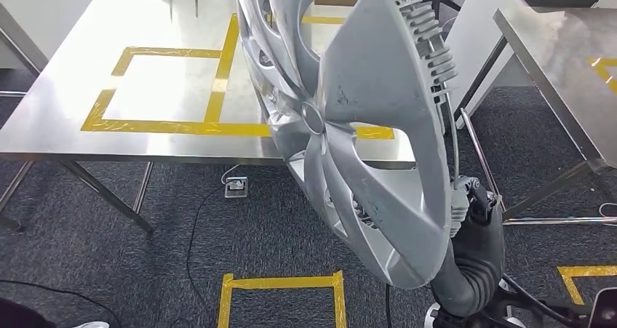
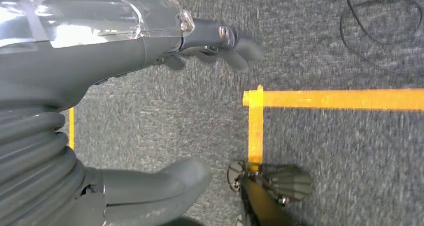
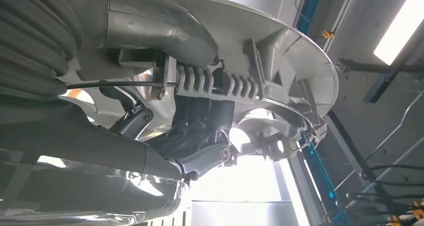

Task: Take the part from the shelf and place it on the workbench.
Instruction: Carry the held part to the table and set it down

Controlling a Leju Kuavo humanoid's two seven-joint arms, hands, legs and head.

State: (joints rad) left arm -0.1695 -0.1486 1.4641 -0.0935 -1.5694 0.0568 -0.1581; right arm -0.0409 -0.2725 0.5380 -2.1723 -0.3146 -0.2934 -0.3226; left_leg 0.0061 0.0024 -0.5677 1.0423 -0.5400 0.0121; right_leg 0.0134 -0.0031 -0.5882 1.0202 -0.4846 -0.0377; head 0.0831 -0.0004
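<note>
Right robot hand [image 3: 195,136] raised, gripping; left robot hand [image 2: 150,105] empty, fingers apart

Steel surface [image 1: 73,117] ahead, yellow tape rectangle [image 1: 156,88] stuck on top. Dark carpet floor [image 1: 109,262] below: taped yellow square [image 1: 280,292], black cable [image 1: 193,233], small floor socket [image 1: 236,187].

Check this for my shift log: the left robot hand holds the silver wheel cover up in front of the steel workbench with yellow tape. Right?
Not quite. The right robot hand holds the silver wheel cover, as the head view shows. The left robot hand hangs above the carpet, holding nothing. The workbench with yellow tape is correct.
</note>
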